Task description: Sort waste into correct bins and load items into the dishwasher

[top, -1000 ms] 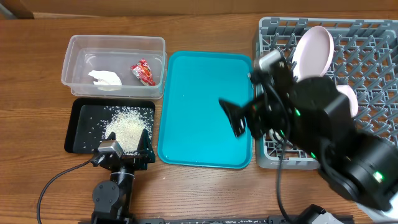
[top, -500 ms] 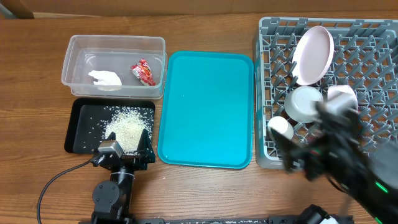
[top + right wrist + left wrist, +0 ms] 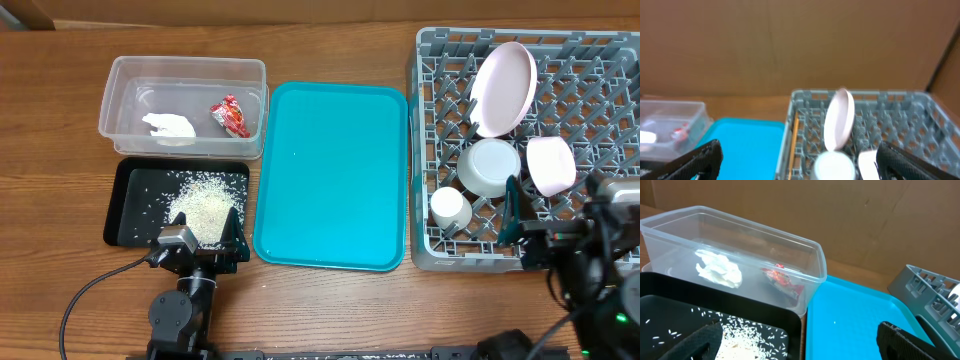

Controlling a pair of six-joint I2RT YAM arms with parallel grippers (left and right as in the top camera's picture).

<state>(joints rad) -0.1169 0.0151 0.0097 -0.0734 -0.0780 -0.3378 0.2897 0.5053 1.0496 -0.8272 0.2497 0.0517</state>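
Observation:
The clear tub point(image 3: 183, 70) holds the white tissue point(image 3: 168, 126) and the red wrapper point(image 3: 230, 115); both also show in the left wrist view, tissue point(image 3: 717, 269) and wrapper point(image 3: 782, 277). The black tray point(image 3: 128, 200) holds the rice point(image 3: 200, 200). The grey rack point(image 3: 600, 100) holds a pink plate point(image 3: 503, 87) on edge, a whitish bowl point(image 3: 490, 167), a second pale pink dish point(image 3: 550, 165) and a small white cup point(image 3: 449, 208). Chopsticks point(image 3: 794, 140) lie along the rack's left side. My left gripper point(image 3: 200, 243) is open and empty at the black tray's front edge. My right gripper point(image 3: 556, 212) is open and empty over the rack's front.
The large teal tray point(image 3: 330, 175) lies between the black tray and the rack, with nothing on it. Bare wooden table runs along the front edge. A brown cardboard wall stands behind the table.
My right arm has swung from over the teal tray's right edge to the rack's front right, uncovering the bowl and cup. The left arm has not moved.

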